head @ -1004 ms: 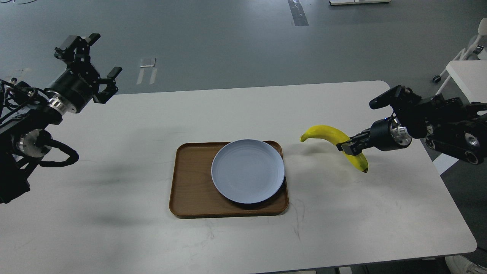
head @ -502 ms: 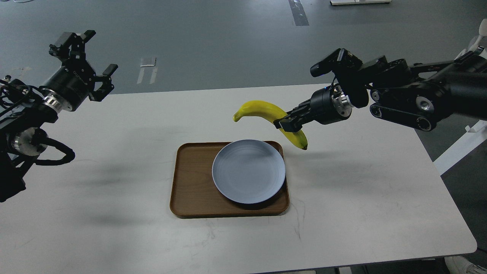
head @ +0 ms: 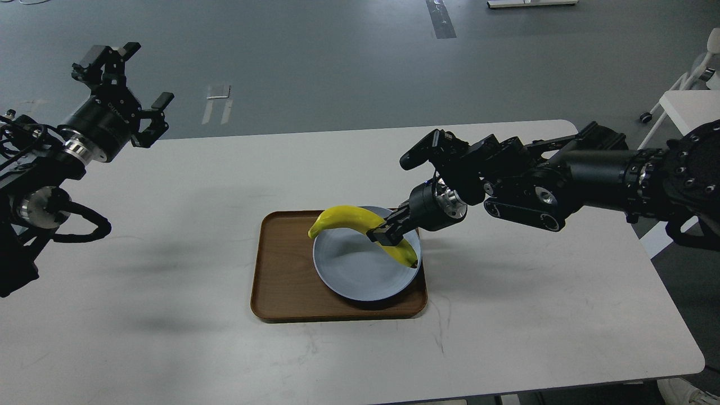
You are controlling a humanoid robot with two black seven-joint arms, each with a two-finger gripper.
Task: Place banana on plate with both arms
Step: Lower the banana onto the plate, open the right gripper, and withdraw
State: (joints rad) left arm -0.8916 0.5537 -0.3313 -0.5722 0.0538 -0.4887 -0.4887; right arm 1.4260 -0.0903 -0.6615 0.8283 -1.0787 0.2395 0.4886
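My right gripper (head: 384,234) was pinched on the banana (head: 360,228) near its dark end, holding it over the plate (head: 349,270), stem tip past the plate's left rim. Couldn't tell if it touched. Plate sat on the wooden tray (head: 281,281). My left gripper (head: 125,79) was spread, holding nothing, beyond the table's (head: 169,337) far-left corner.

Only one marking shows: small pale lettering on the black cylindrical body of the left tool (head: 121,84), too small and blurred to read.
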